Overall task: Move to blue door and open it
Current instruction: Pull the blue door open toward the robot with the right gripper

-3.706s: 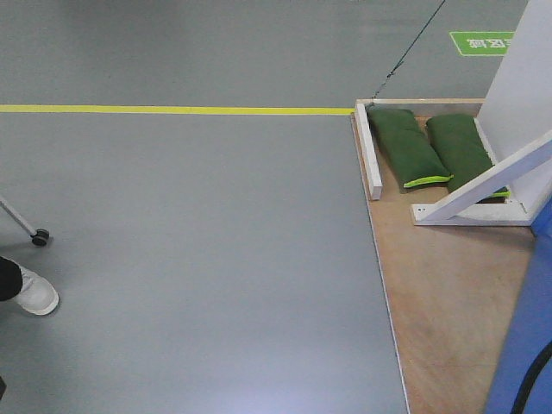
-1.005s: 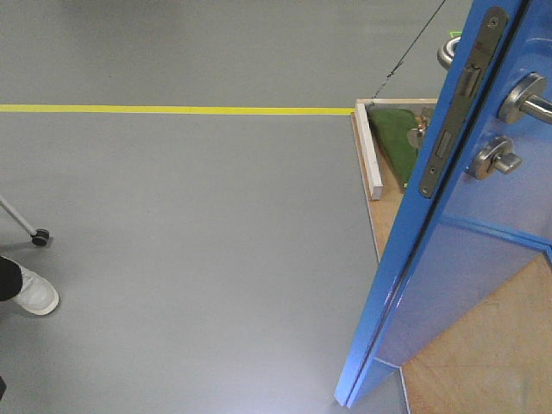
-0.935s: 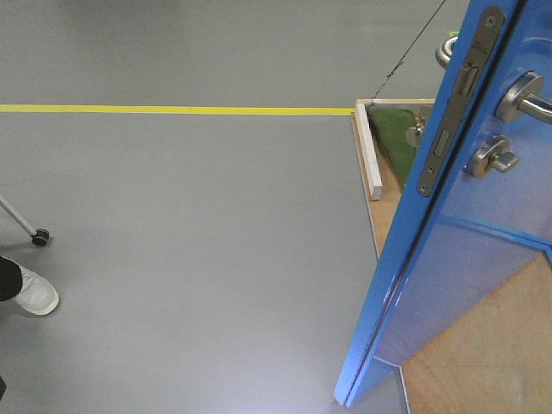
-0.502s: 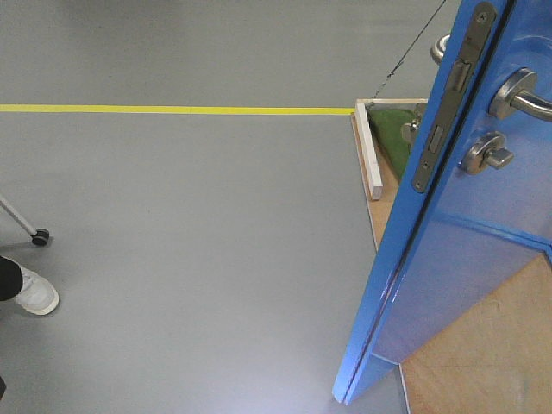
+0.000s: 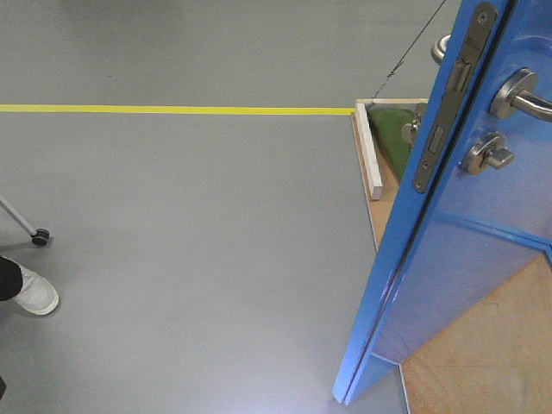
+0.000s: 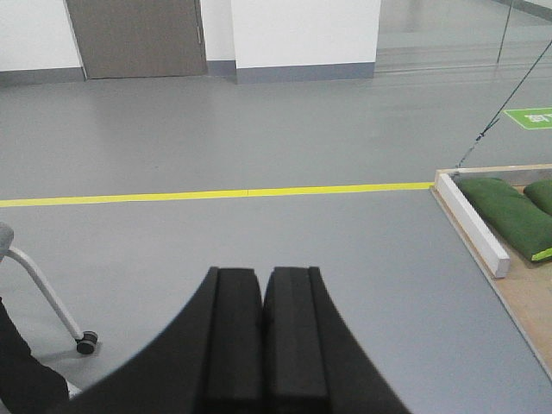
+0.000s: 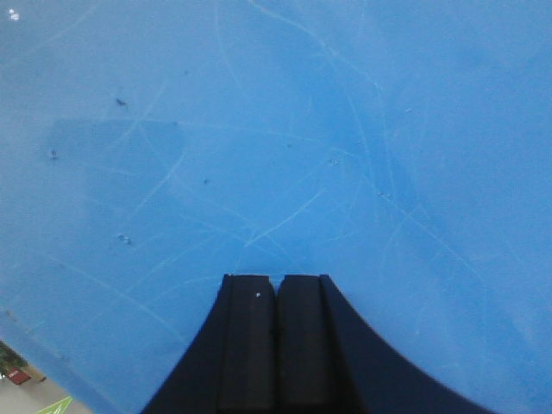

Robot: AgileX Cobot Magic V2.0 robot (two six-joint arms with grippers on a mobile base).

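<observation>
Right gripper — near scratched blue door

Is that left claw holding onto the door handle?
No, the left gripper is shut on nothing, with only grey floor ahead of it.

The door is glossy blue and stands ajar, its edge with the latch plate facing the camera, lever handle above thumb-turn.
</observation>
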